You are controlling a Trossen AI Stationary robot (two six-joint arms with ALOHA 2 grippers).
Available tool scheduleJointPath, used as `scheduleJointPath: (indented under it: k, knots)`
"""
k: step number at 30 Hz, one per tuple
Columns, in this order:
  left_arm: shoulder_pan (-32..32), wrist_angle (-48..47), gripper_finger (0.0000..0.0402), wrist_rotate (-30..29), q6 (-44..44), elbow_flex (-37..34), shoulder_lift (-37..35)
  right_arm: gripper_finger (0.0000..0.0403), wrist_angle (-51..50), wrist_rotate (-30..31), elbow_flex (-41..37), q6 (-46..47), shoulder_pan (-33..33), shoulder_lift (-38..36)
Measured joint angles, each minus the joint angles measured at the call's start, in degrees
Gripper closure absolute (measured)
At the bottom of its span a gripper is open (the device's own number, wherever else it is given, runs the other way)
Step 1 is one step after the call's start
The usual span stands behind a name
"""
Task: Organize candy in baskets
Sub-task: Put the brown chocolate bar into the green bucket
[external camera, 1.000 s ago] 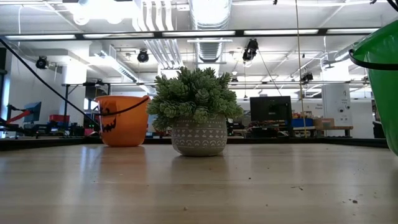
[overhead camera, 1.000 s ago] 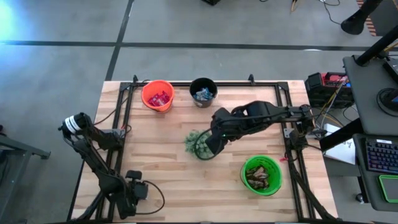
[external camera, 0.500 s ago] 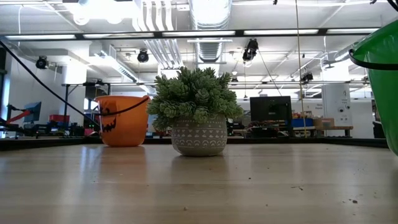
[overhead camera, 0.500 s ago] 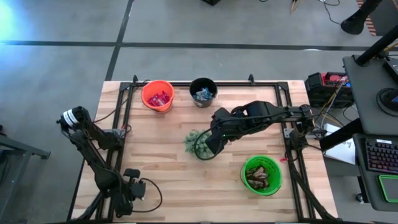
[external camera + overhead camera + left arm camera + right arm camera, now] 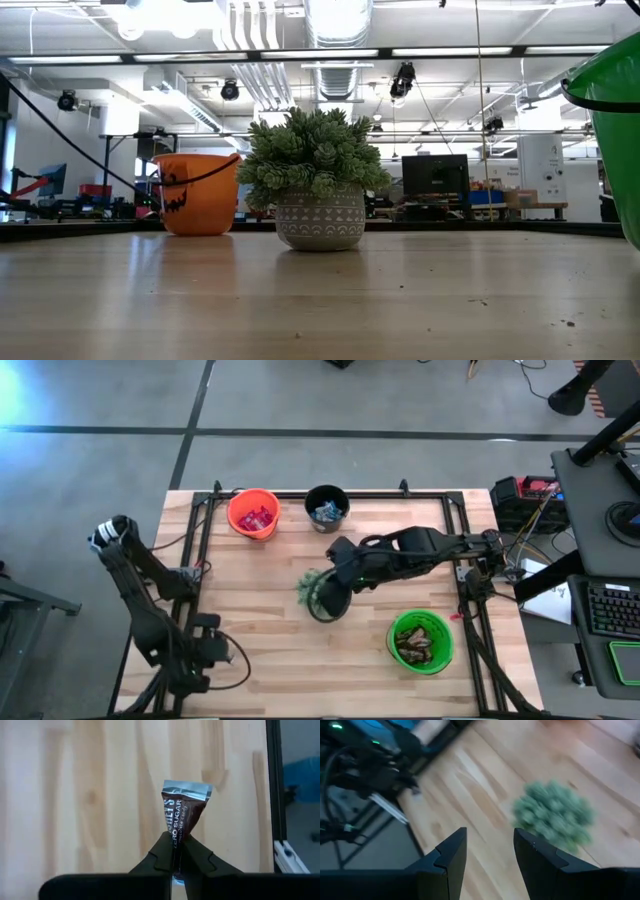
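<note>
A dark brown candy (image 5: 182,812) with a silver crimped end sticks out past my left gripper (image 5: 176,840), which is shut on it over the table's near left (image 5: 205,643). My right gripper (image 5: 490,837) is open and empty above the potted green plant (image 5: 318,592) at mid-table. The orange basket (image 5: 253,512) holds red candy and the black basket (image 5: 327,507) holds blue-and-silver candy, both at the far edge. The green basket (image 5: 421,641), near right, holds brown candy. My left gripper pinches the candy's near end (image 5: 176,846) between its two fingertips. The wrapper stands on edge between them, and its silver far end (image 5: 187,790) points away from the fingers. The candy is clear of the table.
A black metal frame (image 5: 205,540) runs along the table's left, far and right sides. The low view shows the plant (image 5: 318,190) in its patterned pot, the orange basket (image 5: 197,193) behind it and the green basket's wall (image 5: 615,130) at the right. Bare wood lies between the plant and the left arm.
My left gripper has moved a little toward the table's far edge. My right gripper has shifted slightly toward the table's left edge above the plant. The baskets and the plant have stayed put.
</note>
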Motion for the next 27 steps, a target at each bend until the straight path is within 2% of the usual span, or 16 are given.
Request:
scheduleJointPath:
  k: [7, 14, 20, 27]
  knots:
    - [2.8, -7.0, 0.0401, -9.4, 3.4, 4.8, -5.5, 0.0250, 6.7, 0.1, 0.0, -2.9, -0.1, 0.4]
    - [7.4, -9.2, 0.0401, -19.3, 8.1, 7.3, -10.4, 0.0250, 13.4, 0.1, -0.3, -3.5, -0.1, 3.2]
    - [12.4, -9.1, 0.0401, -22.4, 15.3, 9.7, -12.2, 0.0250, 23.4, 0.0, -0.3, -5.0, -0.1, 7.3]
    - [17.2, -8.7, 0.0401, -23.6, 22.5, 12.0, -12.1, 0.0250, 28.8, 0.1, -0.3, -5.6, -0.1, 10.8]
